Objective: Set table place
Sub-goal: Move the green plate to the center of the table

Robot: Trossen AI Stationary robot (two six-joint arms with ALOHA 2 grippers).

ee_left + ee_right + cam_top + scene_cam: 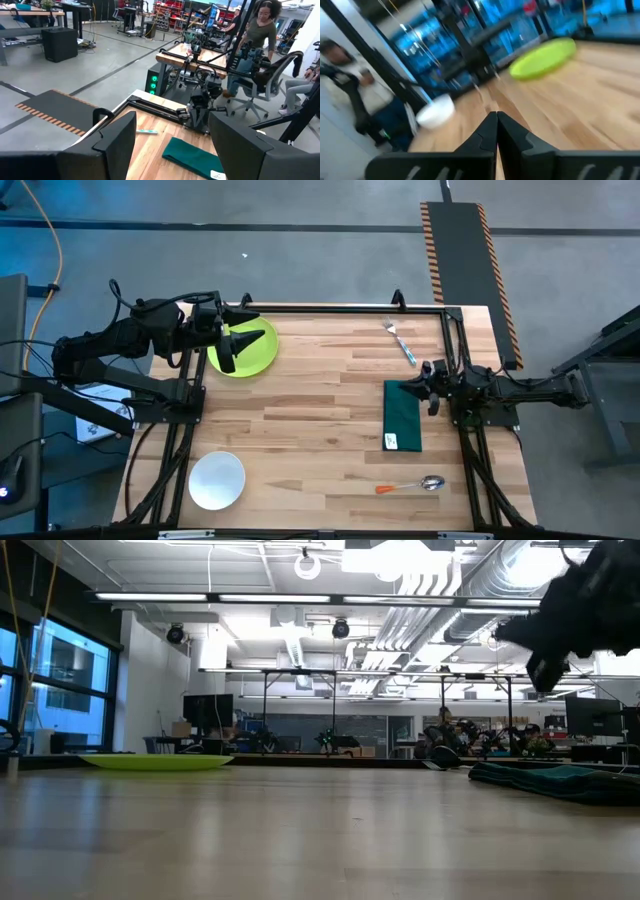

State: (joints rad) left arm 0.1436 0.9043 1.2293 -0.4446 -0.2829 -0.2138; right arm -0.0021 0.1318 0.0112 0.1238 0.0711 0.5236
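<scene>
High view, left tool (pixel 232 340) wide above plate (pixel 255 355), right tool (pixel 432 385) closed empty beside napkin (pixel 402 416)

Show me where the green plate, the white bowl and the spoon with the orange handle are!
Round lime-green plate (pixel 252 355): high view, on its bare right half beside the left arm.
Small round white bowl (pixel 216 480): high view, middle of its inside.
Silver spoon with orange handle (pixel 431 482): high view, on its shiny scoop end.

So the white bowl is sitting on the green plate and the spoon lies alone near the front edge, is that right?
Not quite. The white bowl is not on the green plate; it sits by itself on the bare table, far from the plate, as the high view shows. The spoon does lie alone near the front edge.
</scene>
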